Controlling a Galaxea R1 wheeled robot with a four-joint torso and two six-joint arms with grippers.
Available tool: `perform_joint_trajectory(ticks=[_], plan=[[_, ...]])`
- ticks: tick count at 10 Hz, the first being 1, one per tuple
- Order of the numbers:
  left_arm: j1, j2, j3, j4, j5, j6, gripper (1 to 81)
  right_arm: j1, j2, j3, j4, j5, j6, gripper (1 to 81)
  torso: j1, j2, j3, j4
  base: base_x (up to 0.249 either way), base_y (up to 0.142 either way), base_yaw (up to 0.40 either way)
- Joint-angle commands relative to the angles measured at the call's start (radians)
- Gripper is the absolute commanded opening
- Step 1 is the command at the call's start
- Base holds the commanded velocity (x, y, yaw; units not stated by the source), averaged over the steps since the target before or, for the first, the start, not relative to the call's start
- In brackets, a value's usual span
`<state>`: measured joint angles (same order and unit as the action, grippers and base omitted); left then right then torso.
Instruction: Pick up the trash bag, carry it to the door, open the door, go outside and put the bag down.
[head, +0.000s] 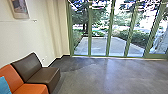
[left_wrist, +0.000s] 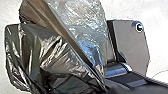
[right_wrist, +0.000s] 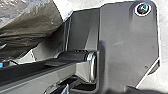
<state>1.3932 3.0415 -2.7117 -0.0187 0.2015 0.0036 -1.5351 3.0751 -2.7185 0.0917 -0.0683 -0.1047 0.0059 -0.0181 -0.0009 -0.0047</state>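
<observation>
Gleaming, dark trash bag (left_wrist: 58, 53) cut off in both wrist views, each end effector's state impossible to tell.

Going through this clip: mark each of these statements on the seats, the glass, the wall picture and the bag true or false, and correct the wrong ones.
1. A dark brown angular seat stands beside an orange seat. True.
2. Beyond the green-framed glass wall is a brick corridor. False: a pale paved area with green bushes lies there.
3. A picture hangs on the cream-coloured wall. True.
4. The trash bag is matt white paper. False: the bag is shiny dark plastic.
</observation>
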Motion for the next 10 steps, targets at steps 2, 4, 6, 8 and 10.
perform_joint_trajectory(ticks=[2, 4, 6, 8, 10], plan=[[-0.064, -0.001, 0.0, 0.008, 0.059, 0.007, 1.0, 0.043, 0.003, -0.001, -0.006, -0.059, -0.003, 81.1, 0.0, 0.0, 0.0, 0.0, 0.0, 0.0, -0.341], [-0.065, 0.001, 0.001, 0.008, 0.061, 0.007, 1.0, 0.042, 0.003, -0.001, -0.006, -0.057, -0.003, 81.1, 0.0, 0.0, 0.0, 0.0, 0.0, 0.0, -0.341], [-0.064, 0.002, 0.0, 0.008, 0.061, 0.007, 1.0, 0.042, 0.001, -0.001, -0.006, -0.057, -0.003, 81.1, 0.0, 0.0, 0.0, 0.0, 0.0, 0.0, -0.341], [-0.065, 0.001, 0.0, 0.008, 0.061, 0.007, 1.0, 0.042, 0.001, -0.001, -0.004, -0.057, -0.003, 81.1, 0.0, 0.0, 0.0, 0.0, 0.0, 0.0, -0.341], [-0.062, 0.001, 0.0, 0.008, 0.061, 0.007, 1.0, 0.042, 0.003, -0.001, -0.006, -0.057, -0.003, 81.1, 0.0, 0.0, 0.0, 0.0, 0.0, 0.0, -0.341]])
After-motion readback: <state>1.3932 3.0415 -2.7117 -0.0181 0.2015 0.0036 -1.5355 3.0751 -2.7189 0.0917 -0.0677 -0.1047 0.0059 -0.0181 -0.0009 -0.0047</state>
